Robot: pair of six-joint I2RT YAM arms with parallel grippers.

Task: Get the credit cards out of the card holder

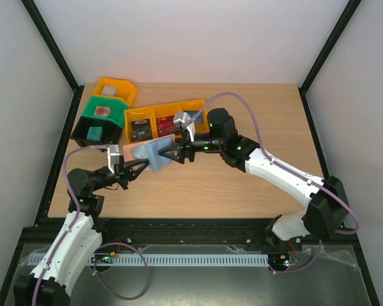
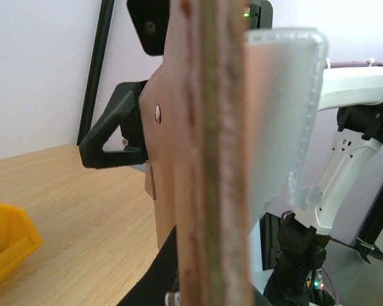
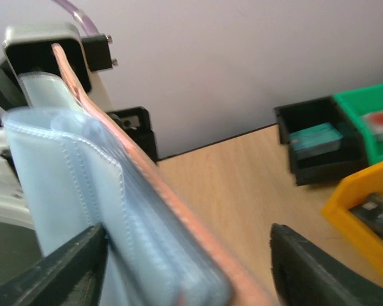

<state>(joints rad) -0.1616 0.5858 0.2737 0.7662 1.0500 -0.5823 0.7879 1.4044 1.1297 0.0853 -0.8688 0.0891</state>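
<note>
Left arm stretched in from 7 o'clock, left gripper (image 1: 129, 164) clamped tight on card holder (image 1: 150, 152), holding it up off table (image 1: 255, 191), mid-left. Right arm reaches across from 4 o'clock, right gripper (image 1: 173, 157) fingers (image 3: 60, 271) spread wide, card holder's blue side between them. Card holder on edge, long axis roughly 9-to-3, tan side toward 12.

Card holder (image 1: 150, 153): one is counted. Orange bins (image 1: 129, 93): four are counted. Green bin (image 1: 112, 122): one. Black bin (image 1: 81, 132): one. Robot arms (image 1: 281, 172): two are counted.
</note>
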